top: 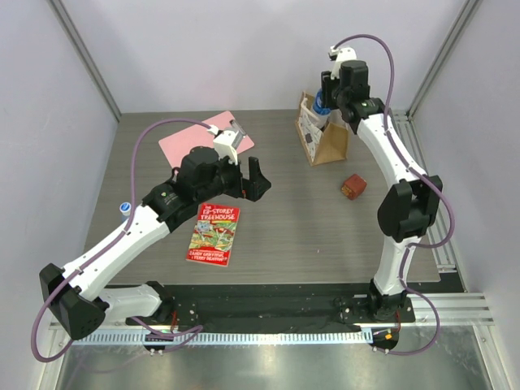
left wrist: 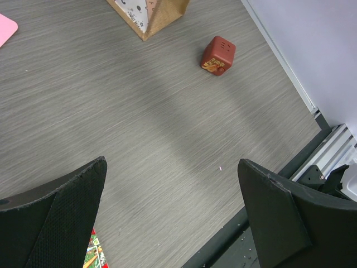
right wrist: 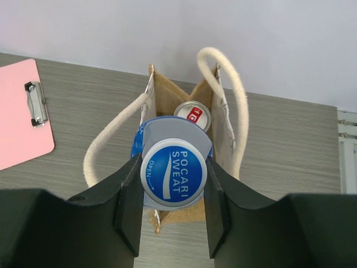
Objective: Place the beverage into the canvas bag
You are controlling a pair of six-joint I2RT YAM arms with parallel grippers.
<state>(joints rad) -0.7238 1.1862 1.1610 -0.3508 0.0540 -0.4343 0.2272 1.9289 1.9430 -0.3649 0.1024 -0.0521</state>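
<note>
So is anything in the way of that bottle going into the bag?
Nothing blocks the opening. The right gripper holds the bottle over the canvas bag, its handles splayed aside. A can already sits inside at the far end; it may crowd the bottle.

You have a table (top: 325,236) with a grey wood-grain top, boxed in by pale walls: a back wall (top: 244,49), a left wall (top: 41,122) and a right wall (top: 487,122). Grey posts run up the two back corners, a left post (top: 85,57) and a right post (top: 441,57). A slotted aluminium side rail (top: 453,264) lines the table's right edge. A near rail (top: 455,307) runs along the front, beside a black strip (top: 268,305). Below that you see a brushed metal sheet (top: 244,366). The light is soft and even. In the left wrist view a broad faint shadow (left wrist: 167,111) slants across the tabletop.
</note>
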